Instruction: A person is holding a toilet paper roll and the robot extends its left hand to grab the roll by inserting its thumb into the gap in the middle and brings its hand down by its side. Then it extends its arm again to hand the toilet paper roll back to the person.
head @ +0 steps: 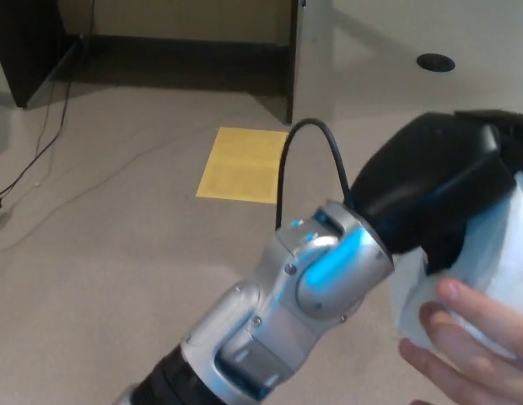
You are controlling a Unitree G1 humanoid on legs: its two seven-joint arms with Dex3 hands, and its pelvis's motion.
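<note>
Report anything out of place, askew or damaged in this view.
Little stands out. A yellow paper sheet lies alone on the beige floor, slightly askew. The white toilet paper roll is largely hidden behind the robot's black left hand, with a person's fingers on it; no damage shows.

Toilet paper roll (498, 278) cut off at right edge, partly hidden by left hand (439, 190) & person's fingers (472, 325).

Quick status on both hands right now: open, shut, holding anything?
Left hand: shut on the toilet paper roll, which a person's hand is also touching from below.
Right hand: not in view.
</note>
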